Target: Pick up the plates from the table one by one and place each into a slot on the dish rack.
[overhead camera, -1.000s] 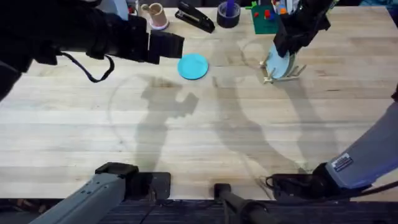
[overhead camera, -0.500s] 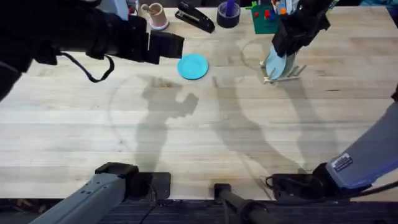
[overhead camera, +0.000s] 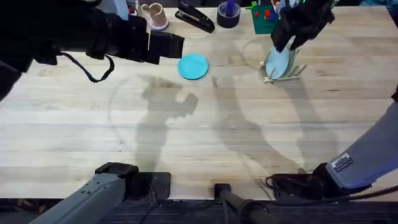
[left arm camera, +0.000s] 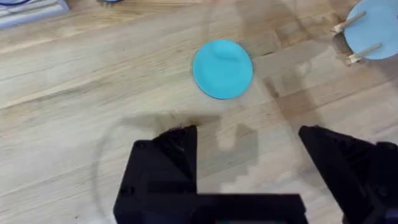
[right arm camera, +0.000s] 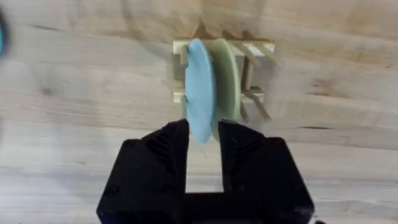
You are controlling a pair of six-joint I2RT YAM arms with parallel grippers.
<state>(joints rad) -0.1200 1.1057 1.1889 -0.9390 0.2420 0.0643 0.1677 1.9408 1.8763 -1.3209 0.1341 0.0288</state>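
Observation:
The teal plate point(overhead camera: 193, 66) lies flat on the table point(overhead camera: 199, 137), also seen as the teal plate point(left arm camera: 222, 68) ahead of my left gripper point(left arm camera: 249, 162), which hovers open and empty. My left gripper point(overhead camera: 168, 46) is just left of that plate. The pale blue plate point(overhead camera: 278, 61) stands on edge in the dish rack point(overhead camera: 285, 73). In the right wrist view the pale blue plate point(right arm camera: 199, 87) stands in a slot of the dish rack point(right arm camera: 256, 96), beside a cream-yellow plate point(right arm camera: 227, 84). My right gripper point(right arm camera: 203, 137) straddles its rim, narrowly open. My right gripper point(overhead camera: 291, 34) hangs over the rack.
Along the far edge stand a pink cup point(overhead camera: 154, 15), a black stapler point(overhead camera: 194, 17), a dark blue roll point(overhead camera: 228, 14) and a green block point(overhead camera: 266, 18). A clear tray point(left arm camera: 31, 9) lies beyond the teal plate. The near half of the table is bare wood.
My right gripper has begun to open at the rack, while the pale blue plate stays in its slot. The left arm and the teal plate have not moved.

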